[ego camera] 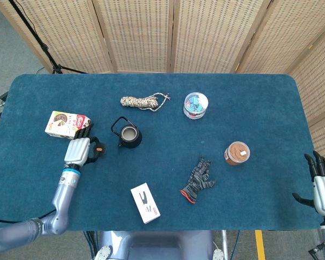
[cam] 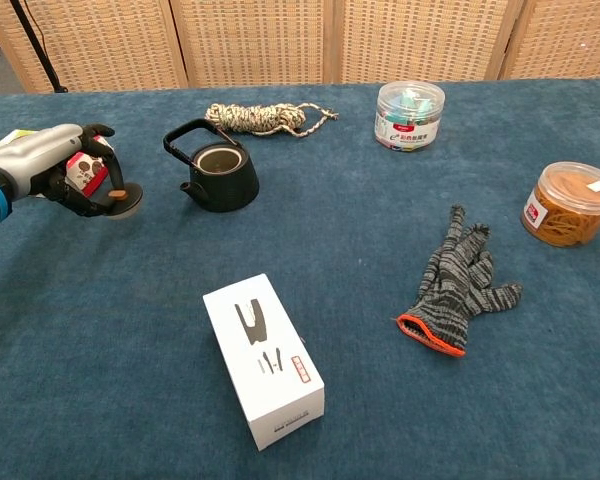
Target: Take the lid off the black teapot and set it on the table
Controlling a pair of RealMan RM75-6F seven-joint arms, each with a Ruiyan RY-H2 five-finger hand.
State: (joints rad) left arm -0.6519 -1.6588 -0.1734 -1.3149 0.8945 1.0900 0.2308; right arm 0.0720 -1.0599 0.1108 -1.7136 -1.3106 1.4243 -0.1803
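Observation:
The black teapot [ego camera: 129, 134] stands uncovered left of the table's middle, its handle up and its mouth open [cam: 220, 172]. Its dark lid [cam: 122, 199] with an orange knob sits low over the cloth to the left of the pot, tilted, with my left hand [cam: 65, 178] curled around it. In the head view the lid [ego camera: 98, 147] shows just right of that hand [ego camera: 79, 150]. My right hand [ego camera: 324, 187] hangs past the table's right front corner with its fingers spread and nothing in it.
A snack box [ego camera: 67, 124] lies just behind my left hand. A rope coil [ego camera: 143, 101] and a clip jar [ego camera: 195, 105] lie further back. A brown-filled jar [ego camera: 237, 153], a striped glove [ego camera: 199, 180] and a white box [ego camera: 145, 202] lie to the right and front.

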